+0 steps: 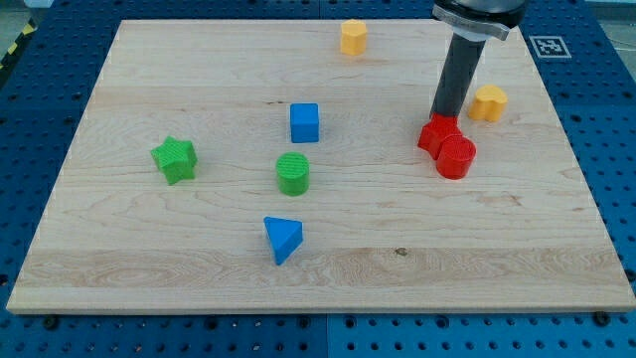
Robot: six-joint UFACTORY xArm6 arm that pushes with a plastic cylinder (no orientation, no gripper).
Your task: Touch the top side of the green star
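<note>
The green star [175, 158] lies on the wooden board [149, 259] at the view's left. My tip [444, 116] is at the view's right, far from the star, and just behind a red block [435, 134]. The dark rod rises from there to the view's top.
A red cylinder [457, 157] sits against the red block. A yellow block [488, 102] lies just right of the rod. Another yellow block [353, 36] is at the top. A blue cube [304, 122], a green cylinder [293, 173] and a blue triangle [282, 239] lie mid-board.
</note>
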